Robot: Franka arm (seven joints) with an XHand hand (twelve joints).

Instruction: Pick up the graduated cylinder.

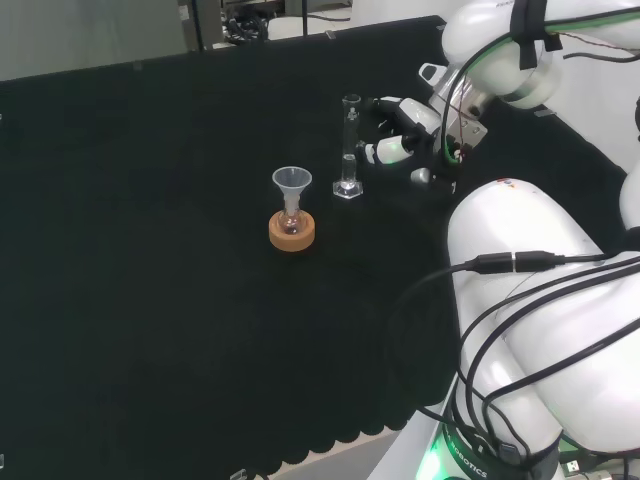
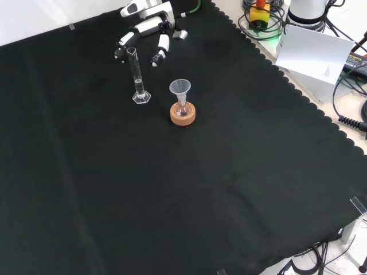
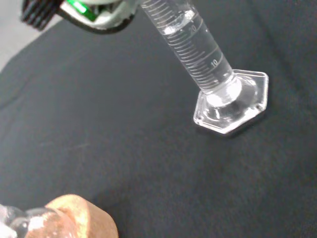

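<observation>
A clear graduated cylinder [image 1: 348, 148] [image 2: 138, 77] [image 3: 200, 55] with a six-sided foot stands upright on the black cloth. In the head view the hand [image 1: 412, 132] is just to the right of it, fingers relaxed and spread toward the tube, a small gap between them and the glass. From the front view the hand [image 2: 150, 30] sits just behind the cylinder's top with fingers hanging down on either side of it. Nothing is held. The wrist view looks down the tube to its foot, with liquid low inside.
A small flask with a clear funnel [image 1: 291, 187] [image 2: 180, 91] in its neck stands on a cork ring [image 1: 292, 231] [image 2: 183, 113] [image 3: 79, 218] close to the cylinder. The arm's white links [image 1: 540, 300] rise at the head view's right. Cables and a white card [image 2: 318, 54] lie off the cloth.
</observation>
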